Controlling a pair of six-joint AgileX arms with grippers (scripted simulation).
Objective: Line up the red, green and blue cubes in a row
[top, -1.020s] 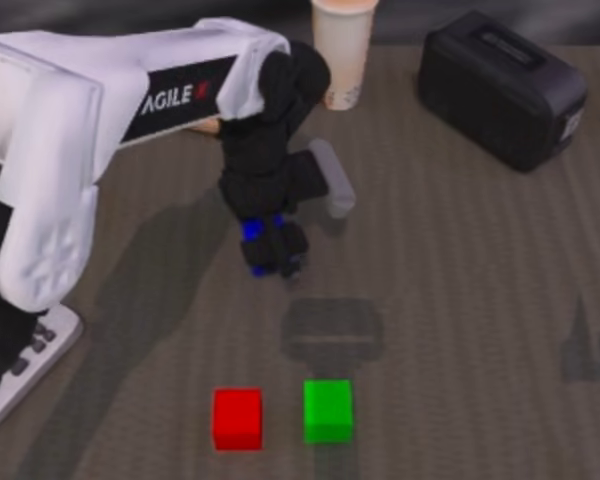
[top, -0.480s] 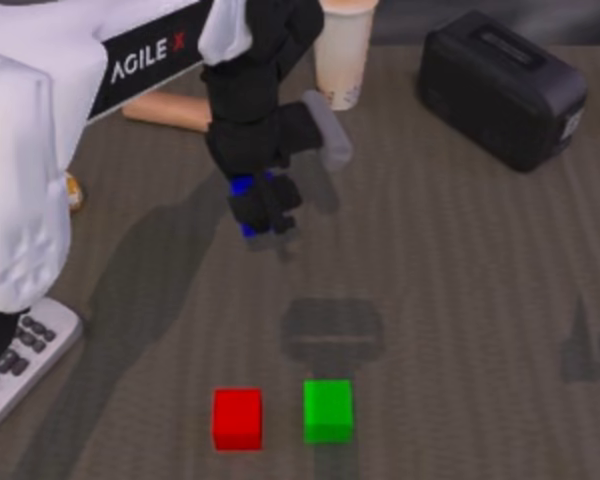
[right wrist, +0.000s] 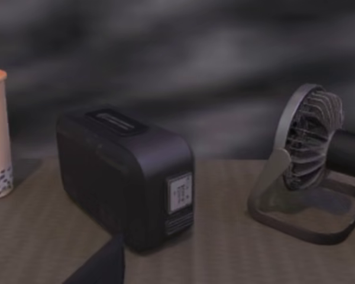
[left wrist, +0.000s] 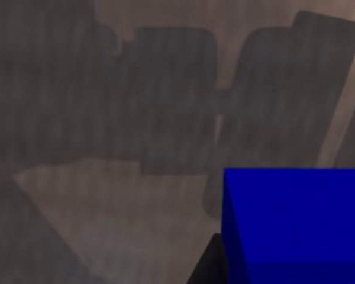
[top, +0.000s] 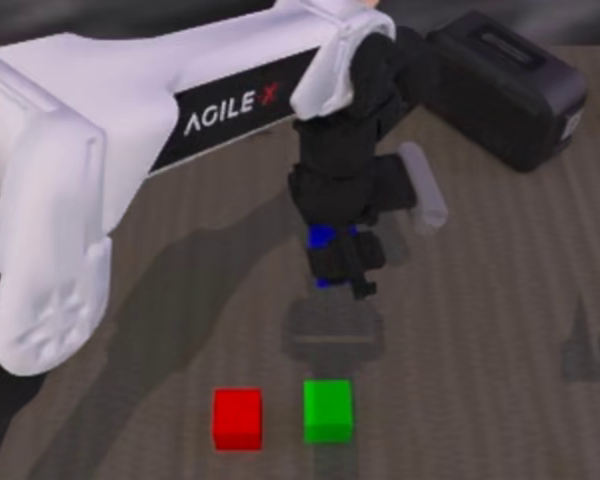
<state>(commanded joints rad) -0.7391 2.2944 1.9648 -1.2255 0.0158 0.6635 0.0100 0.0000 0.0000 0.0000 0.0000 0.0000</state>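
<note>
Above the green cube, left gripper clamps the blue cube.

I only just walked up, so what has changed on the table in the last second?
The left gripper, shut on the blue cube, carried it rightward across the table, now above and behind the green cube. The arm now hides the paper cup. The red cube, green cube and black box stayed put.

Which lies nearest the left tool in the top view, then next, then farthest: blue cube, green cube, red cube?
1. Blue cube: held in the left tool.
2. Green cube: on the table, near edge.
3. Red cube: left of green.
</note>
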